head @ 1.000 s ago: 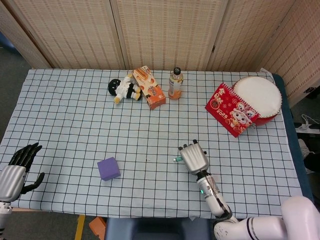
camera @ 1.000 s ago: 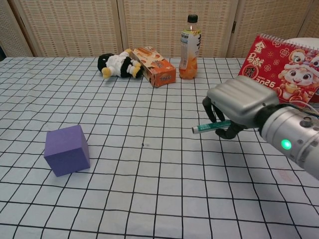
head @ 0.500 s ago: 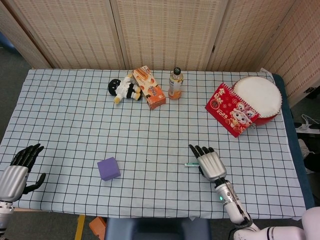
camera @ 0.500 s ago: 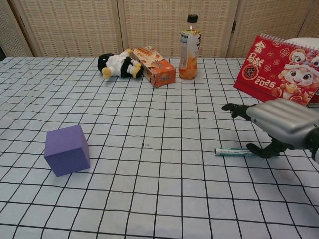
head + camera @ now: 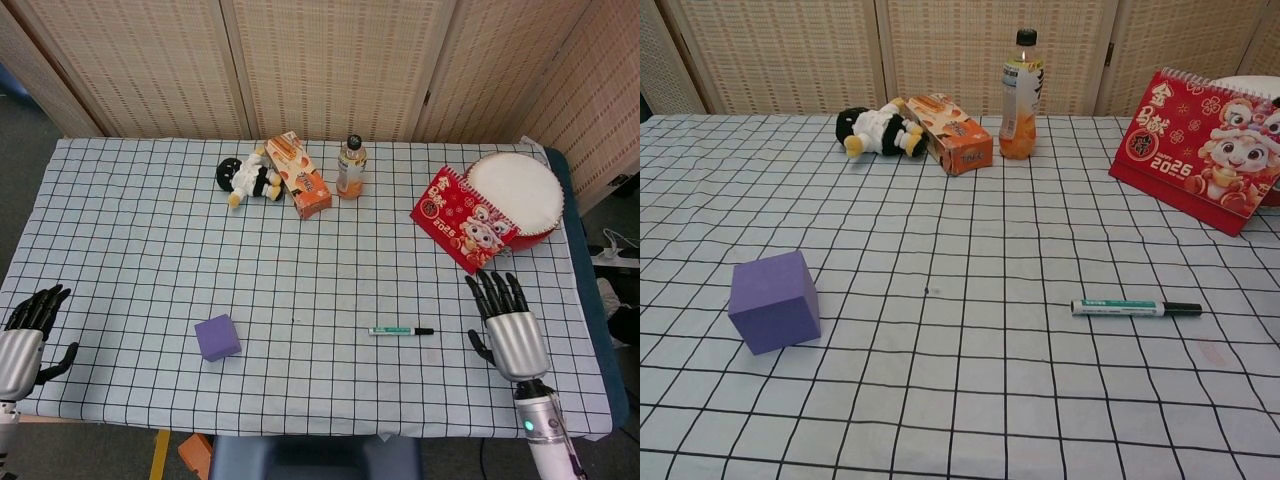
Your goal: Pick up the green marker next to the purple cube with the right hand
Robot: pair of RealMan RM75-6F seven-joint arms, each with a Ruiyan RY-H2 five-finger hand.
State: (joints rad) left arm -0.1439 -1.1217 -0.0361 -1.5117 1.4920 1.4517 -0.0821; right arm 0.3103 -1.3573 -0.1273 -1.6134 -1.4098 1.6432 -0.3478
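Dropped, the green marker (image 5: 400, 331) lies flat; right hand (image 5: 507, 327) withdrew, fingers spread (unseen from the chest).

Silver hand (image 5: 509, 332), black fingers (image 5: 497, 292)

Green marker (image 5: 400, 330) flat on checked cloth (image 5: 150, 220), right hand (image 5: 508, 325) apart, fingers spread.

Green marker (image 5: 400, 331) is lying flat on the checked tabletop (image 5: 150, 220), long axis running left to right, white barrel with green label, black cap pointing toward the robot's right side. Nothing is touching it. Purple cube (image 5: 217, 337) is sitting upright well apart to its left, one corner turned toward the camera in chest view, faces plain and matte.
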